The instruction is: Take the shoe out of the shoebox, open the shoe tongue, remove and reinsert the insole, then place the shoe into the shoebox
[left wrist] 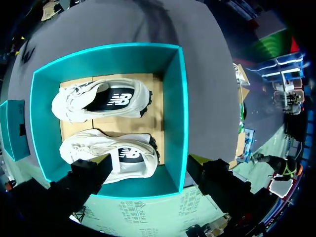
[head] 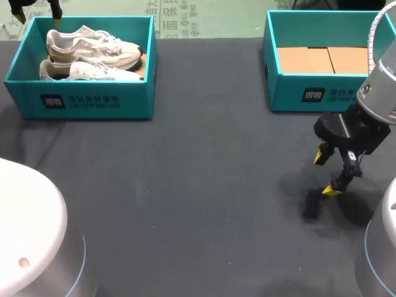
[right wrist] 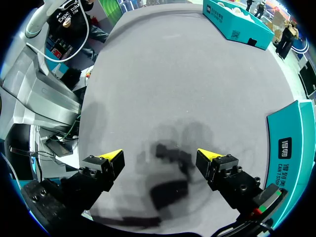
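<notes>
The near shoe [head: 86, 71] and the far shoe [head: 93, 44], both white, lie side by side in the left shoebox [head: 80, 99], toes toward my right, on its brown cardboard floor [left wrist: 155, 111].

The table [head: 198, 185] is covered in dark grey cloth. The left shoebox, teal and without a lid, sits at its far left. The right shoebox [head: 315, 93], also teal, sits at the far right with only brown cardboard [head: 322, 60] inside.

My left gripper [left wrist: 148, 164] hangs above the left shoebox, fingers spread wide and gripping nothing. My right gripper [right wrist: 160, 157] hangs over bare cloth near the right shoebox, fingers apart and empty, its shadow [right wrist: 170, 190] on the cloth below.
</notes>
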Controlling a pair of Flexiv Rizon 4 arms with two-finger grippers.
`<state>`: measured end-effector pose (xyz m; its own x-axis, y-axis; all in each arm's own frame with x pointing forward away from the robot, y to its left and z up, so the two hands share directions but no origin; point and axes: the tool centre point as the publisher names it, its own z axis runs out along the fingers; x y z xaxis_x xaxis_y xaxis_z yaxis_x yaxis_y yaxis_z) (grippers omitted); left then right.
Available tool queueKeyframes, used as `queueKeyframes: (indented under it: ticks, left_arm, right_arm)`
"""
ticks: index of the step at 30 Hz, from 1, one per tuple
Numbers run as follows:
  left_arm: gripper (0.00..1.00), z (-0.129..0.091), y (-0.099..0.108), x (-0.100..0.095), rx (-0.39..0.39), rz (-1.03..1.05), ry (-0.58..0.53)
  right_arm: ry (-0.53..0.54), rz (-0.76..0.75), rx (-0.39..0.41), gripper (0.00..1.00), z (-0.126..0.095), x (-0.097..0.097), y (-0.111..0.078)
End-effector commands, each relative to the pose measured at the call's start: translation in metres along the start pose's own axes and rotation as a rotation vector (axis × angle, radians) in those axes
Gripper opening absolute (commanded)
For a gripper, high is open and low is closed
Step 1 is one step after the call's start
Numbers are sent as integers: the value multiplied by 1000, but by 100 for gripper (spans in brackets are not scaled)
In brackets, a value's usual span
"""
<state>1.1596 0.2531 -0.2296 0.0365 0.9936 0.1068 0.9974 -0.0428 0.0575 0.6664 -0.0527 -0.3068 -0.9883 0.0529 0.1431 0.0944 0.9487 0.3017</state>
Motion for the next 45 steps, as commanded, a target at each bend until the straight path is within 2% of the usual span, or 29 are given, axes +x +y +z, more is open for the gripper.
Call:
queueKeyframes:
  ticks: [1,3,20,31,43,45]
  left_arm:
    - [100,-24,-20,4,-4,-27,-4]
    - [100,-31,-25,8,6,-55,2]
    - [100,-31,-25,8,6,-55,2]
    - [100,-27,-71,4,45,-99,4]
    - [100,-27,-71,4,45,-99,4]
    - [100,-11,-75,-4,12,-124,51]
  right_arm:
    - [-1,0,1,100,0,1,0]
    - [-1,0,1,100,0,1,0]
    - [-1,0,1,100,0,1,0]
    - [-1,0,1,100,0,1,0]
    - [-1,0,1,100,0,1,0]
    - [-1,0,1,100,0,1,0]
